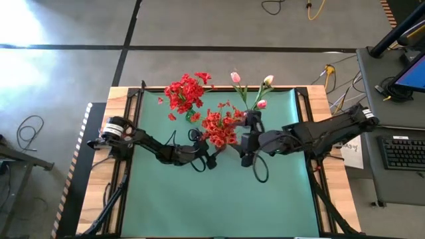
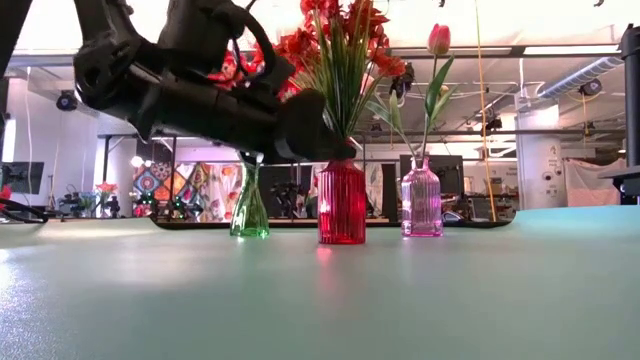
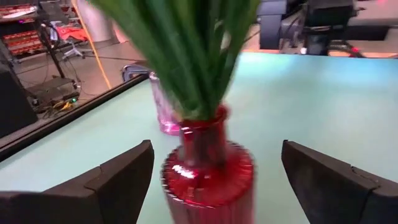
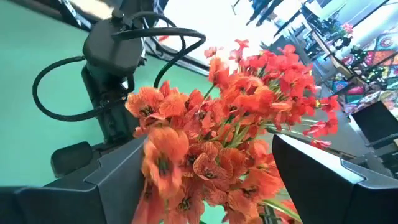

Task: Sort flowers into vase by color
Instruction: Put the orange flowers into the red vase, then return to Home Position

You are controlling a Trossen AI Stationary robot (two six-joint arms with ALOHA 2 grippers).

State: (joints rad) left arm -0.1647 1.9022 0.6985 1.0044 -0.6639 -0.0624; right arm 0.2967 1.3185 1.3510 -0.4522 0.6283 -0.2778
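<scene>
Two released hands (image 1: pixel 211 159) (image 1: pixel 247 143) flank the red vase (image 2: pixel 342 202) of orange-red flowers (image 1: pixel 221 127).

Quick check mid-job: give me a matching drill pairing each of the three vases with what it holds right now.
Vases:
1. green vase
2. red vase
3. pink vase

Contents:
A. pink tulip buds
B. orange-red blossoms
C. red blossoms

Pairs: 1-C, 2-B, 3-A
</scene>
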